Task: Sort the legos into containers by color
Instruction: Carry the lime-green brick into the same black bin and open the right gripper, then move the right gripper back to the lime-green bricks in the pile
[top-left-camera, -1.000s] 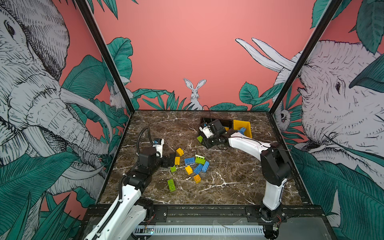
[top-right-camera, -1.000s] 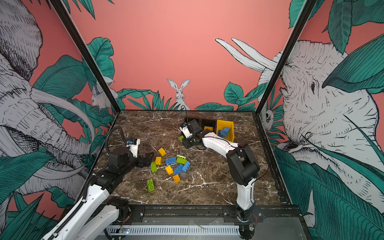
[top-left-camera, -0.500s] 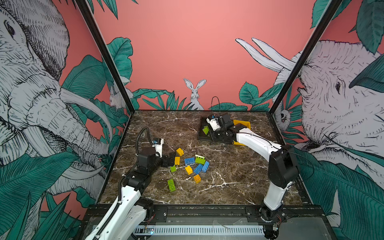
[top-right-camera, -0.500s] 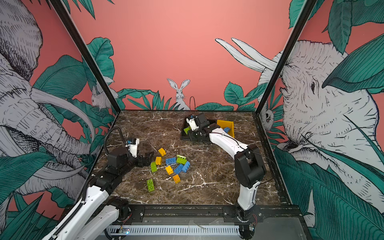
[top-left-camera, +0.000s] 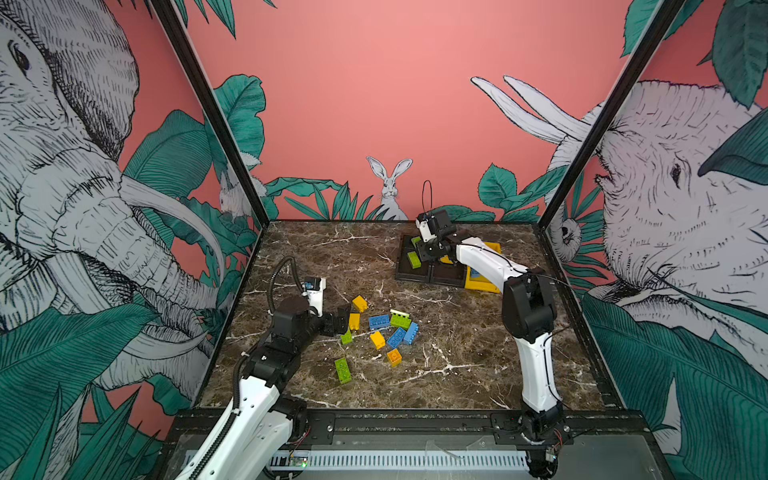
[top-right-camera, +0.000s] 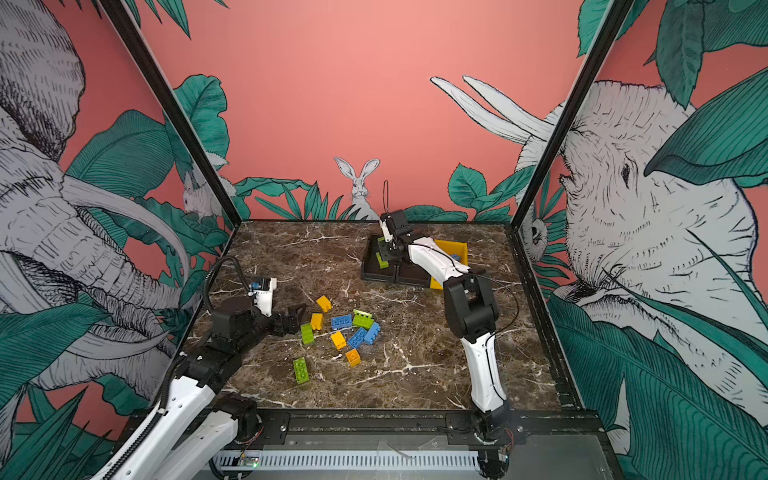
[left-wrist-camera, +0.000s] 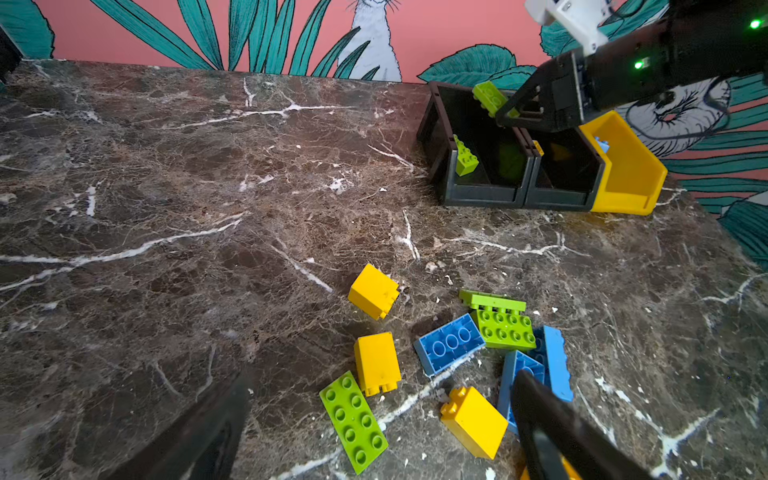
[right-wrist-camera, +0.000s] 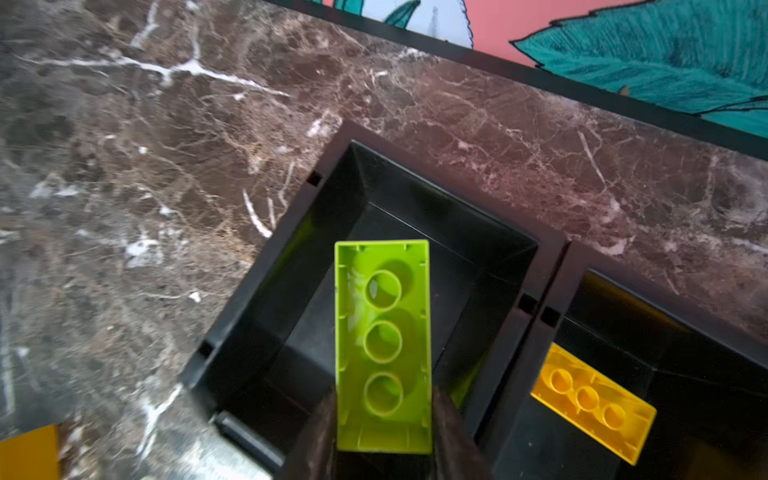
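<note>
Well in front of the two joined black plastic bins (top-left-camera: 432, 277), to their left, the left tool (top-left-camera: 340, 320) gapes released just beside loose lime green, yellow and blue studded plastic bricks (top-left-camera: 379, 322) on the brown marble worktop (top-left-camera: 457, 353). Above those bins' left compartment, the right tool (left-wrist-camera: 511, 113) grasps a lime green brick (right-wrist-camera: 382, 345), hollow underside showing.

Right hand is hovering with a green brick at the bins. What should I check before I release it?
1. Grip: green brick held in right hand: ok.
2. Position: over the black bin opening, not its rim: ok.
3. Colour match: second green brick already inside that bin: ok.
4. Clear of neighbouring bin holding a yellow brick: ok.
5. Left hand open, away at the loose pile: ok.
6. Drop height above bin floor: cannot tell.
</note>
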